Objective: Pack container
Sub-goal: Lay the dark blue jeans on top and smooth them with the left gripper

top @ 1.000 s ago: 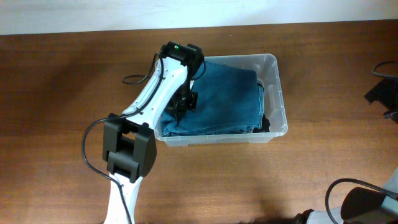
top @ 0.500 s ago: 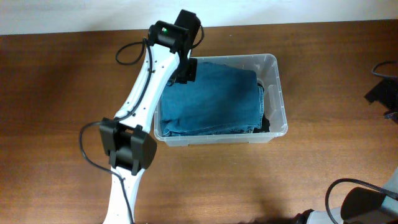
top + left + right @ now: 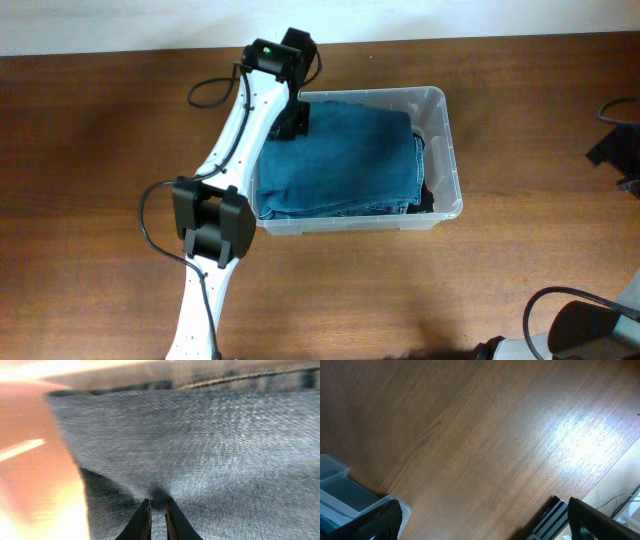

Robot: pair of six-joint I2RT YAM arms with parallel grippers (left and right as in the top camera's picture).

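The container point(image 3: 446, 130) is a clear plastic bin in the middle of the table, filled by folded blue jeans point(image 3: 345, 160). Dark cloth shows along its right side. My left arm reaches from the front to the bin's far left corner, where my left gripper point(image 3: 292, 122) points down at the jeans. In the left wrist view that gripper point(image 3: 158, 502) is shut to a thin slit, tips in a dark dimple in the denim point(image 3: 225, 450). No fabric visibly sits between the fingers. My right gripper point(image 3: 490, 530) stands wide open over bare wood, beside a corner of the container point(image 3: 337, 485).
A black cable point(image 3: 212, 92) loops off the left arm beside the bin. A dark object point(image 3: 615, 150) sits at the table's right edge. A black striped device point(image 3: 552, 520) lies near my right gripper. The pale wall runs along the table's far side.
My left gripper has moved level from the front left of the jeans to the bin's far left corner. The jeans and the right arm have not moved.
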